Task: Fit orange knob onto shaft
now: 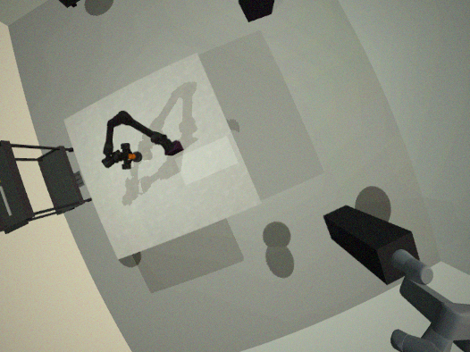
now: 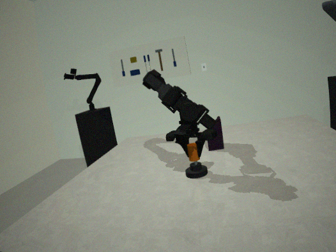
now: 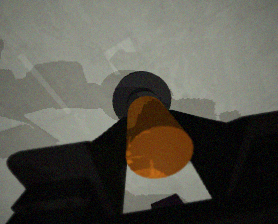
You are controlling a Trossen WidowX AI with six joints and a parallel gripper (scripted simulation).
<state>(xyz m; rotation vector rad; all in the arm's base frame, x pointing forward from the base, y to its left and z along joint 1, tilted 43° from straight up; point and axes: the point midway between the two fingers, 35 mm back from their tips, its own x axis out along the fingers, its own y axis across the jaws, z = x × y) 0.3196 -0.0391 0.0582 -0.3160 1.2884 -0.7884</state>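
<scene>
Apparently rigid and light, the orange knob (image 1: 132, 156) (image 2: 193, 152) (image 3: 159, 150) should handle easily, its smooth sides best pinched square-on. The hand (image 2: 193, 151) (image 3: 147, 117) grips it so, pointing down above the round pedestal (image 1: 139, 156) (image 2: 197, 172) (image 3: 120, 97) on the desk (image 1: 170, 216) (image 2: 160, 212) (image 3: 225, 40). A little shaft (image 2: 196, 163) shows beneath; whether the flats line up, I cannot tell.
</scene>
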